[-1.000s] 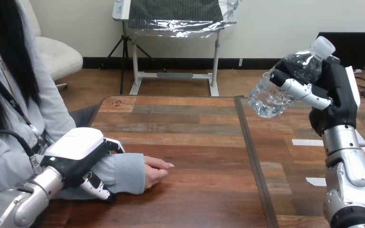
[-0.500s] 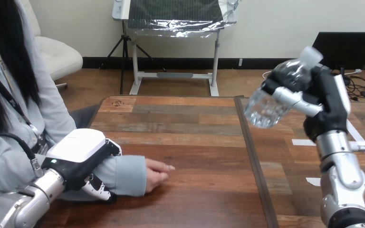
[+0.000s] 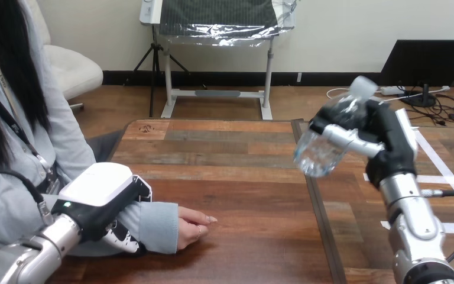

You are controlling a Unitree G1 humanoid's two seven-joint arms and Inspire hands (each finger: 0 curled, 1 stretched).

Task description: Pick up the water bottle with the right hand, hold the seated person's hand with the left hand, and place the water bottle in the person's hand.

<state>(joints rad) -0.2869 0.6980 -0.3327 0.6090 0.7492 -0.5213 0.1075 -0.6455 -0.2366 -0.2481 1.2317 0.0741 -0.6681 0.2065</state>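
Note:
My right hand (image 3: 384, 139) is shut on a clear water bottle (image 3: 328, 139) with a white cap, held tilted in the air above the table's right half. At the lower left my left hand (image 3: 103, 204) lies over the person's sleeved forearm (image 3: 153, 222), its fingers curled round it near the wrist. The person's hand (image 3: 192, 222) rests on its side on the wooden table (image 3: 236, 177), fingers pointing right. The bottle is well apart from that hand, up and to the right.
A dark seam (image 3: 313, 195) runs front to back through the table, just under the bottle. White tape marks (image 3: 443, 177) lie on the table's right part. The person sits close at the left edge.
My right hand has carried the bottle leftward and a little lower. My left hand and the person's forearm have slid slightly down toward the front edge.

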